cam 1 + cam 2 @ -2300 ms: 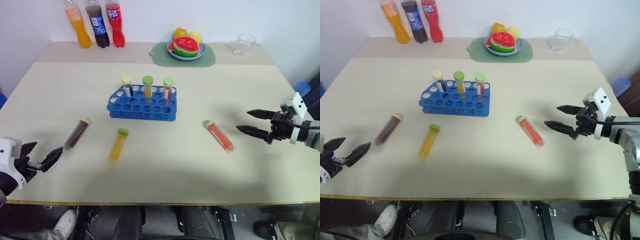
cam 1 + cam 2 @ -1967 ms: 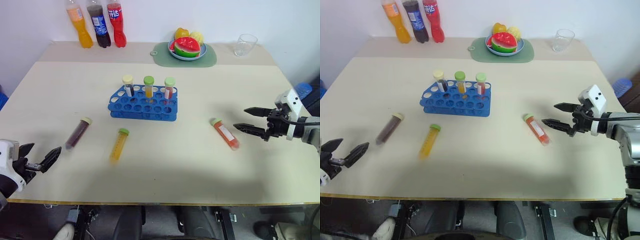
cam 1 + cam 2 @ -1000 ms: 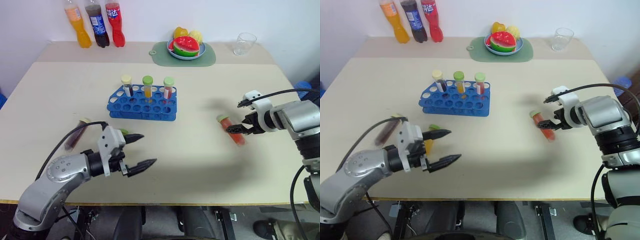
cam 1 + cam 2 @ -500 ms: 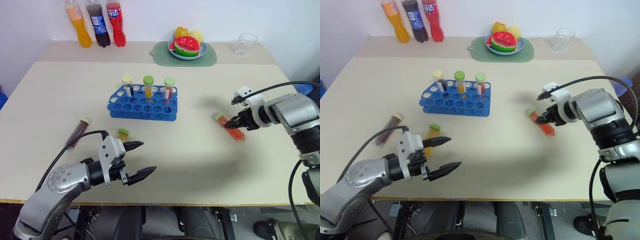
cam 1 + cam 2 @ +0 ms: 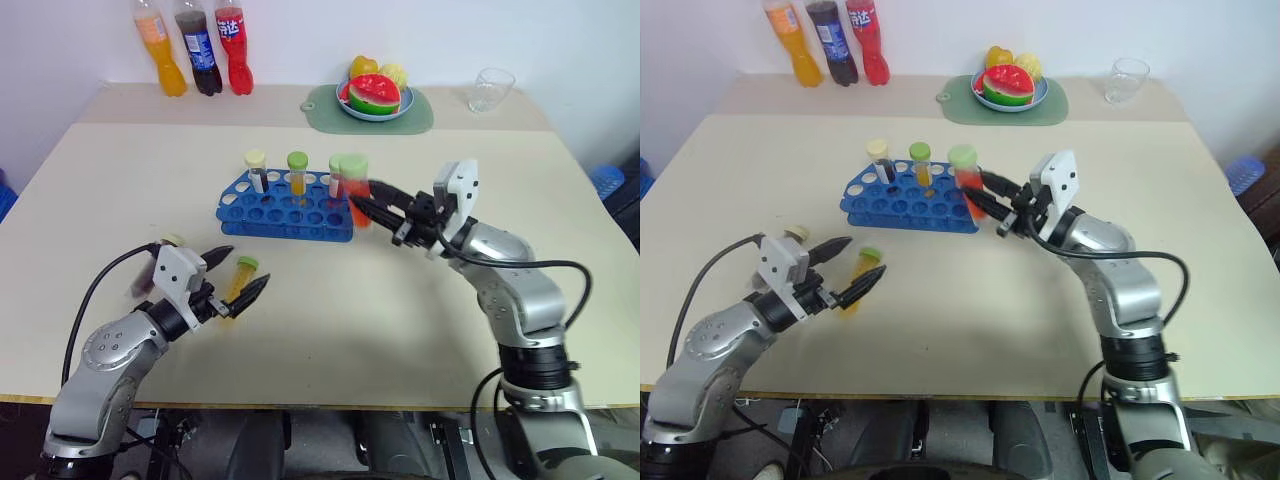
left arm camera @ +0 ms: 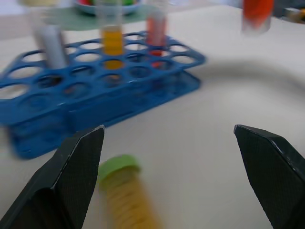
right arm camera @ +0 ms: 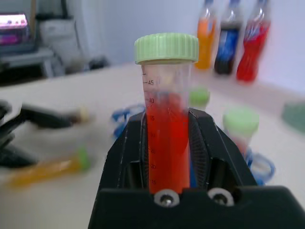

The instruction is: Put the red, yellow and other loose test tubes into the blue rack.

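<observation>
One red tube [image 7: 167, 119] clenched upright in our right end effector [image 5: 385, 212], at the blue rack's [image 5: 285, 205] three o'clock; we should centre it over a free hole. Left end effector [image 5: 238, 279] released.

Beige table [image 5: 400, 350] against white wall [image 5: 560, 40]; dark floor beneath

Silver-grey rounded metal arms, black cables looping alongside. White blocky wrist housings. Tapered black two-finger grippers, left [image 5: 232, 285] and right [image 5: 372, 208].
</observation>
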Robot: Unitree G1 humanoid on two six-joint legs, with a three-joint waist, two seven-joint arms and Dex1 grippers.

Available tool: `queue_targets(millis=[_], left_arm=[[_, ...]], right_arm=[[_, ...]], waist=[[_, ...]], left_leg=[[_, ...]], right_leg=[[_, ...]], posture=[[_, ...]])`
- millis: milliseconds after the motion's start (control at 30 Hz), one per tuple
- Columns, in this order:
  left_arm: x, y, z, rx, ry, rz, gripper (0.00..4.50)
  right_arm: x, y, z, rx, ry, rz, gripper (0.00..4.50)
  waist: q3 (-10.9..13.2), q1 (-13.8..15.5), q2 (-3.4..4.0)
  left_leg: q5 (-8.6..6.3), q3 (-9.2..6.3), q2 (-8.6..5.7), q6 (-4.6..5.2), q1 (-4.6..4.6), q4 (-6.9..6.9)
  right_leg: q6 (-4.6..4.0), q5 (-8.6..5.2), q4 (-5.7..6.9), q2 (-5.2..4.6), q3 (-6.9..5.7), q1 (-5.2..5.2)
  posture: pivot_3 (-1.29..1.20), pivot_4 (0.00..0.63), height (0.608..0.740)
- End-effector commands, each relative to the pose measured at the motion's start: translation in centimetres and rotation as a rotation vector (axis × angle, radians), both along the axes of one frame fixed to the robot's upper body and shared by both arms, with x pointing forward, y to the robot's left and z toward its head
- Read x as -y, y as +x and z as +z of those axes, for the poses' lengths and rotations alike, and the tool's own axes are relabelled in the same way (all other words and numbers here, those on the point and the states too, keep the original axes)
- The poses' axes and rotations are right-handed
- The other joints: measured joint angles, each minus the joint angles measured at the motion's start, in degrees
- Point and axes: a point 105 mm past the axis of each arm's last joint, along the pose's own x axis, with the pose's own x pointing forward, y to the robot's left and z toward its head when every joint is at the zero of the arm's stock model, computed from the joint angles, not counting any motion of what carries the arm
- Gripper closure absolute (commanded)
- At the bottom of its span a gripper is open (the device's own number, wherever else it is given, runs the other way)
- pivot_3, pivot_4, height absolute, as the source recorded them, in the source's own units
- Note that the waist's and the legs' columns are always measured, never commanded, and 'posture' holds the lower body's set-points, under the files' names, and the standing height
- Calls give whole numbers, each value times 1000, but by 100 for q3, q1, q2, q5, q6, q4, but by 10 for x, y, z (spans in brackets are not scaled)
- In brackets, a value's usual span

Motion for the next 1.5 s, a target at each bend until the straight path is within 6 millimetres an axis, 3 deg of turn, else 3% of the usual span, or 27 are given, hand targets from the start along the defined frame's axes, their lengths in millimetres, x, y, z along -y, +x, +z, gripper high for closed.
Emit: queue_targets(millis=[33,233,433,700,1500], left_arm=[[-9,10,14,93,-14,82,0],[1,-1,16,93,-20,34,0],[4,-7,19,88,-30,23,0],[8,-9,19,79,-30,12,0],[11,-10,19,75,-20,-1,0]], right_arm=[[-33,12,-3,46,72,-58,3802],[-49,29,-17,41,89,-101,3802],[-40,40,-25,34,99,-157,3802],[-28,41,-34,23,86,-181,3802],[-25,46,-57,-10,21,-219,3802]], waist=[[0,-41,0],[1,-12,3],[2,-32,3],[3,-47,6],[3,-44,5]], left_leg=[[2,-1,1,-3,2,-3],[3,3,-2,-5,-5,-5],[3,2,0,-5,0,-5],[3,2,1,-5,1,-6],[2,2,1,-5,3,-6]], right_leg=[[-1,0,4,2,0,-2],[-2,0,-3,-7,1,-6],[-2,0,5,-3,0,-6],[-2,0,6,-1,1,-6],[-3,0,5,-2,1,-5]], posture=[[0,150,734],[0,150,734],[0,150,734],[0,150,734],[0,150,734]])
